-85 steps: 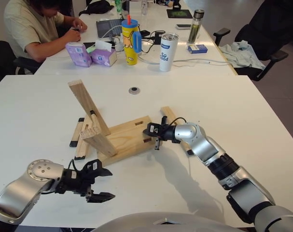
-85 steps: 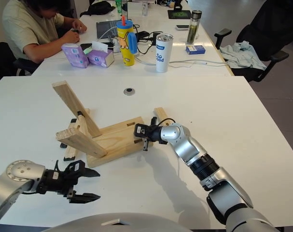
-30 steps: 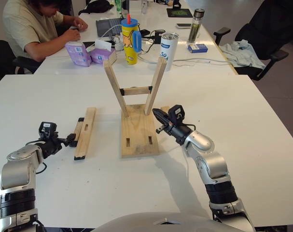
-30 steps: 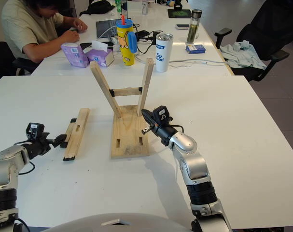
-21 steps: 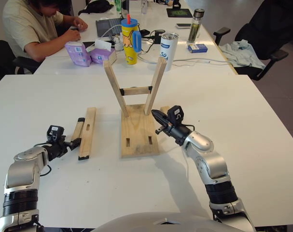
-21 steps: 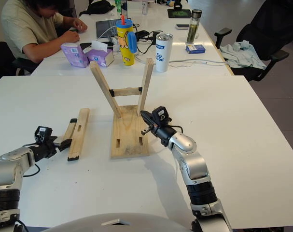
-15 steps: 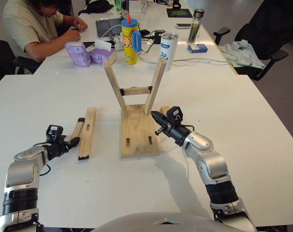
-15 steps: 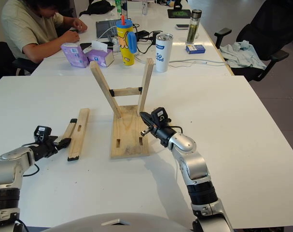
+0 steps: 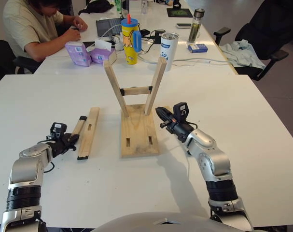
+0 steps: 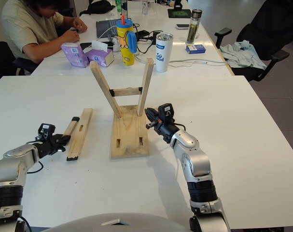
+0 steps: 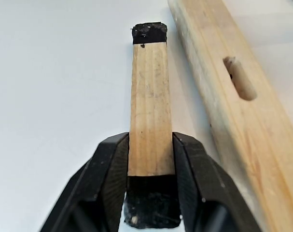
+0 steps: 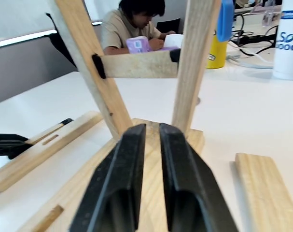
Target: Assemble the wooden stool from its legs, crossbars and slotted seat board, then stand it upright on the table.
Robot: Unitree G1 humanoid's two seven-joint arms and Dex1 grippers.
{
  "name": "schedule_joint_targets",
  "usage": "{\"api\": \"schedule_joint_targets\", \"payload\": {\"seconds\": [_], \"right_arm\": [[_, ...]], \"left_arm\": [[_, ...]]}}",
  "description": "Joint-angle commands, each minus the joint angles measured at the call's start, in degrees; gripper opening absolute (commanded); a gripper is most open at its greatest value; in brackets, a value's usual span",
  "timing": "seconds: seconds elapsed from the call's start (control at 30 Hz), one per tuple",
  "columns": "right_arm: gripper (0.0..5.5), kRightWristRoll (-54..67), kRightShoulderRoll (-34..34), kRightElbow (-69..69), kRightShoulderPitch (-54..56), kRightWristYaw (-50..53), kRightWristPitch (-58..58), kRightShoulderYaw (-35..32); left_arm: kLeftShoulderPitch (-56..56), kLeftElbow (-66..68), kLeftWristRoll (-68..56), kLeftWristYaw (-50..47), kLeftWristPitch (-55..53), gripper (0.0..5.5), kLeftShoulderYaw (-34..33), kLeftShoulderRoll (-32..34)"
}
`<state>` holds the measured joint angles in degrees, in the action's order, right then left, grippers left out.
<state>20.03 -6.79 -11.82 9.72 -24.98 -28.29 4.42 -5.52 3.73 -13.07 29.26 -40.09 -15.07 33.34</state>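
Left arm: elbow bent, forearm low over the table (image 9: 257,111), wrist level. My left gripper (image 9: 70,140) is clamped on the loose crossbar (image 11: 148,101), fingers pinching its long sides near the black-capped end closest to the wrist. The bar lies flat and runs straight out ahead of the fingers. The loose leg (image 9: 88,132) with its slot lies just beside that gripper on the inner side, close alongside the bar.

Right arm: reaching forward, forearm angled inward, gripper aimed toward the frame. My right gripper (image 12: 152,133) has its fingers almost together with a thin gap and nothing between them. It hovers at the right edge of the seat board (image 9: 139,130), which lies flat. Just ahead of the fingertips two legs (image 9: 116,89) stand up from the board's far end, splayed apart and joined by a fixed crossbar (image 9: 136,90). Another flat piece of wood (image 12: 262,193) lies just beside this gripper on its outer side.
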Motion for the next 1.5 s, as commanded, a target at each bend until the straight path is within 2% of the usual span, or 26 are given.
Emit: {"api": "schedule_joint_targets", "payload": {"seconds": [0.03, 0.13, 0.3, 0.47, 0.7, 0.83, 1.37, 1.5], "right_arm": [[1.34, 5.39, 0.27, -2.32, -0.79, -1.71, -3.6, -1.29], [1.91, 15.39, 3.07, -5.22, -1.54, -2.21, -8.72, -4.32], [2.68, 30.42, 7.04, -4.93, -0.93, 2.05, -16.64, -10.55], [3.51, 46.1, 9.13, -5.04, 0.39, 7.67, -22.9, -14.97], [3.57, 50.9, 9.0, -3.79, 3.17, 12.79, -23.27, -14.69], [3.57, 51.66, 9.58, -2.61, 4.35, 15.12, -21.8, -15.08], [0.96, 51.81, 9.73, -2.66, 3.49, 17.86, -18.67, -13.51], [0.47, 51.32, 9.32, -2.37, 3.32, 17.75, -18.34, -12.96]], "left_arm": [[-4.16, -1.77, -2.39, 0.54, 5.62, 1.3, -3.9, 1.05], [-3.03, -7.8, -2.79, 2.13, 13.11, 1.3, -4.16, 1.01], [5.97, -19.77, -4.51, 12.26, 23.53, 1.3, 2.03, 0.81], [7.02, -26.92, -3.65, 13.04, 27.41, 1.3, 8.13, -0.69], [3.57, -31.59, 0.38, 9.12, 25.35, 1.3, 17.95, -3.74], [2.45, -33.09, 2.0, 7.05, 23.08, 1.3, 20.91, -4.61], [1.62, -33.46, 3.69, 5.98, 20.59, 1.3, 22.36, -4.1], [1.06, -33.24, 3.72, 6.07, 20.58, 1.3, 22.3, -4.03]]}}
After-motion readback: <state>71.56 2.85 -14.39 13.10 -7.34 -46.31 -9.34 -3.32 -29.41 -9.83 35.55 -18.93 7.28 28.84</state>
